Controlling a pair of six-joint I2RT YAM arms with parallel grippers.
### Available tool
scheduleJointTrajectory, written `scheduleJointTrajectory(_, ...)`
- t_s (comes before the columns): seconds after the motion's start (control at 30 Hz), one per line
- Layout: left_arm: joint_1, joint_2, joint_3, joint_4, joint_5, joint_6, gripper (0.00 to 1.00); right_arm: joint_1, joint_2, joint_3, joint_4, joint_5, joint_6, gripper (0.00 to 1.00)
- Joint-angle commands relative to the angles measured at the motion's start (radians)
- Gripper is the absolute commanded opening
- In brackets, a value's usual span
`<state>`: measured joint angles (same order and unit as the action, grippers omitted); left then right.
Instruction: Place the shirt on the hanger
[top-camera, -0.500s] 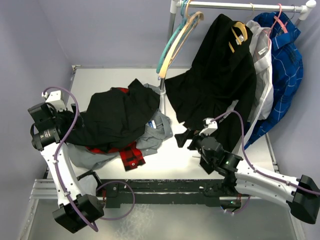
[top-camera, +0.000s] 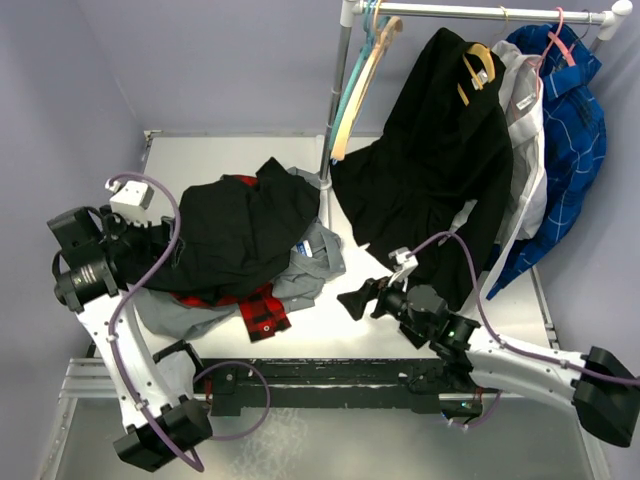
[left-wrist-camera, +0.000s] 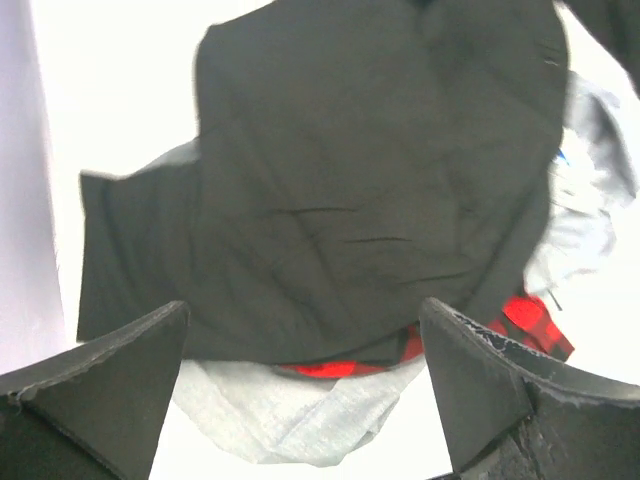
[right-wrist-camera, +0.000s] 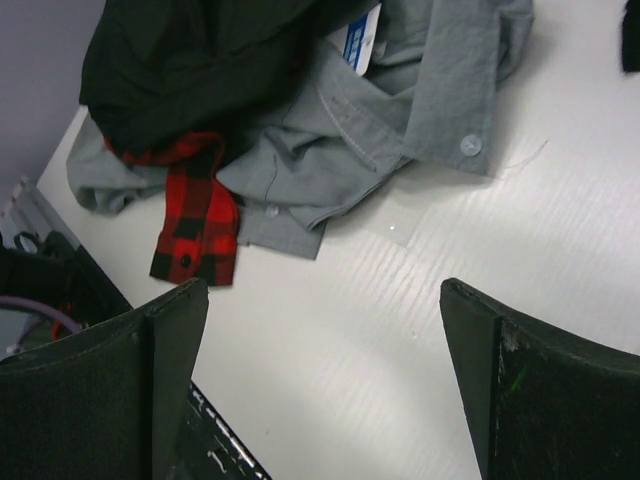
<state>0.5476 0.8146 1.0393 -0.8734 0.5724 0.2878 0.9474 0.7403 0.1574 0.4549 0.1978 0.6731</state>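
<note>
The black shirt (top-camera: 235, 235) lies crumpled on top of a clothes pile at the table's left middle. It fills the left wrist view (left-wrist-camera: 370, 180) and shows at the top left of the right wrist view (right-wrist-camera: 200, 60). The tan wooden hanger (top-camera: 368, 82) hangs empty on the rail at the back. My left gripper (top-camera: 140, 258) is open and empty at the pile's left edge, its jaws wide apart over the shirt's hem (left-wrist-camera: 305, 390). My right gripper (top-camera: 365, 297) is open and empty over bare table right of the pile (right-wrist-camera: 320, 380).
A red-and-black plaid shirt (top-camera: 262, 310) and a grey shirt (top-camera: 318, 262) lie under the black one. Teal hangers (top-camera: 352, 70) hang beside the tan one. A longer black garment (top-camera: 430, 170), a white shirt (top-camera: 525, 130) and a blue shirt (top-camera: 570, 130) hang on the rail (top-camera: 480, 12).
My right gripper has moved left and down towards the pile. My left wrist has shifted slightly right and up. The hangers on the rail have swung to hang narrower.
</note>
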Motion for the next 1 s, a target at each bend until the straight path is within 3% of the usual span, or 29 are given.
scheduleJointTrajectory(0.0, -0.010, 0.136, 0.199, -0.377, 0.360, 0.512, 0.99, 0.002, 0.120, 0.049, 0.144, -0.123, -0.044, 1.00)
scheduleJointTrajectory(0.1, -0.090, 0.174, 0.231, -0.448, 0.173, 0.668, 0.99, 0.002, 0.193, 0.076, 0.161, -0.151, -0.053, 0.99)
scheduleJointTrajectory(0.2, -0.199, 0.147, 0.128, -0.462, 0.000, 0.781, 0.99, 0.002, 0.227, 0.081, 0.190, -0.163, -0.066, 0.99)
scheduleJointTrajectory(0.3, -0.275, 0.115, 0.026, -0.445, -0.083, 0.834, 0.99, 0.002, 0.242, 0.074, 0.226, -0.156, -0.077, 0.99)
scheduleJointTrajectory(0.5, -0.370, 0.093, -0.106, -0.368, -0.121, 0.867, 1.00, 0.003, 0.293, 0.085, 0.231, -0.146, -0.066, 0.99)
scheduleJointTrajectory(0.87, -0.514, 0.204, -0.302, -0.035, -0.228, 0.800, 0.94, 0.004, 0.380, 0.125, 0.220, -0.034, -0.075, 1.00)
scheduleJointTrajectory(0.97, -0.525, 0.214, -0.339, 0.079, -0.249, 0.796, 0.86, 0.008, 0.350, 0.100, 0.324, -0.026, -0.144, 1.00)
